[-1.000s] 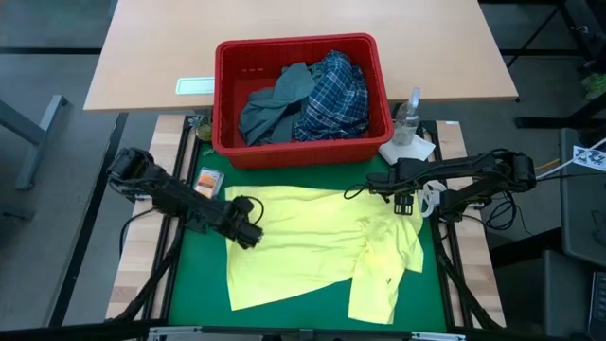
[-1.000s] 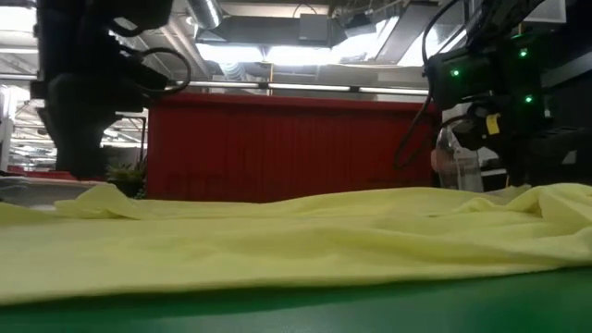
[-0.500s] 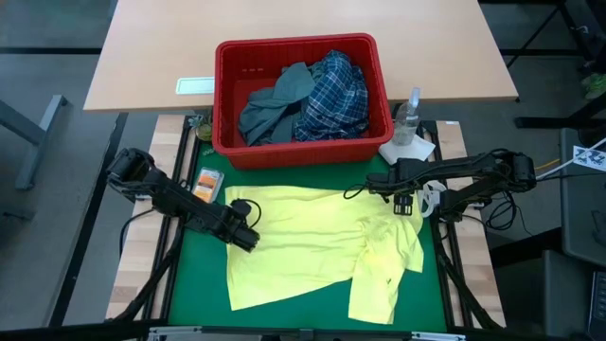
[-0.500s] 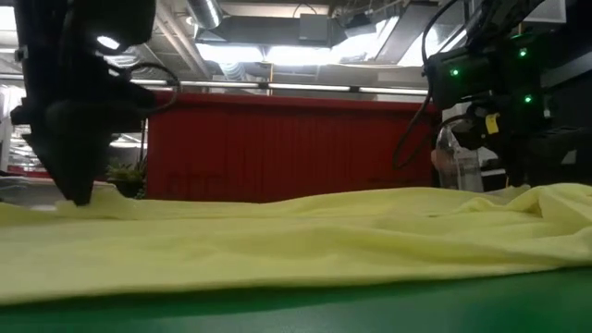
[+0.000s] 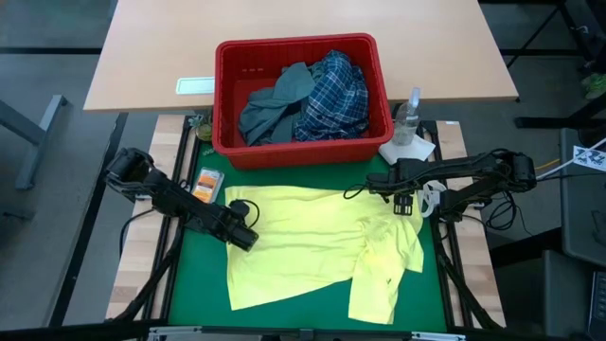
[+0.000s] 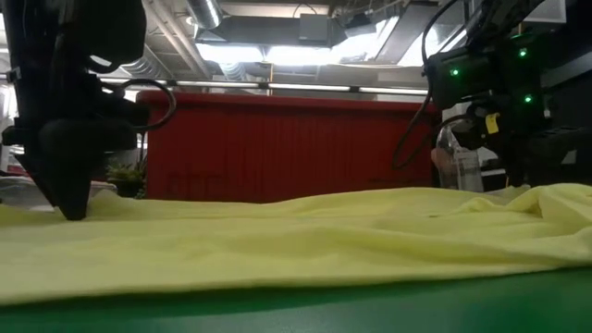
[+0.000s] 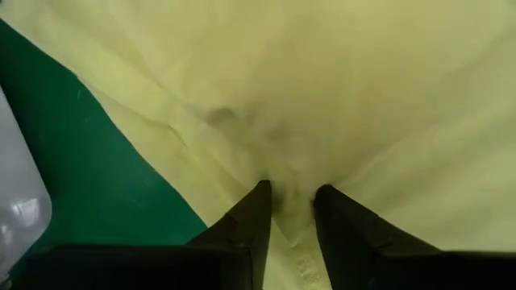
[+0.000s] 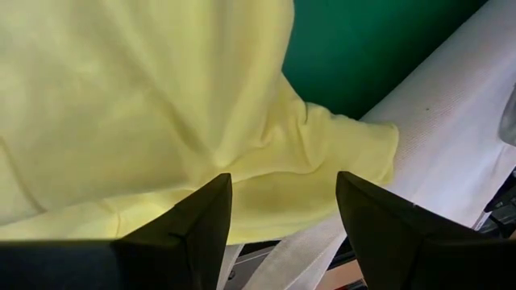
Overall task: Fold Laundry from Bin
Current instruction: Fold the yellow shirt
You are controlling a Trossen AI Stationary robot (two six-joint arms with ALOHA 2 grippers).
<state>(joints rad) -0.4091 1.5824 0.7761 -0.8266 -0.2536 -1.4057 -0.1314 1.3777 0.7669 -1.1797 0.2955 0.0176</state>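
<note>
Yellow shirt (image 5: 317, 244) lies spread flat on the green mat (image 5: 194, 284), lower centre of the high view, long axis running left-right, one sleeve trailing toward the lower right. Rest of the laundry, the plaid shirt (image 5: 333, 95) and grey-blue garment (image 5: 275, 102), sits in the red bin (image 5: 301, 150) at upper centre.

Left gripper (image 5: 244, 234) is down on the shirt's left edge, just inside the upper-left corner. Left wrist view: fingers (image 7: 251, 221) narrowly apart with a ridge of yellow cloth between them, closing in on a pinch; grip not clearly tight.

Right gripper (image 5: 405, 203) sits over the shirt's upper-right corner, beside the white paper towel (image 5: 409, 150). Right wrist view: fingers (image 8: 197, 213) wide apart, hem below them, nothing held.

Key relation: each arm is at its own top corner, cloth stretching away toward the frame bottom. Left is nearer a hold; right likely must drop and close before any lift or fold.
</note>
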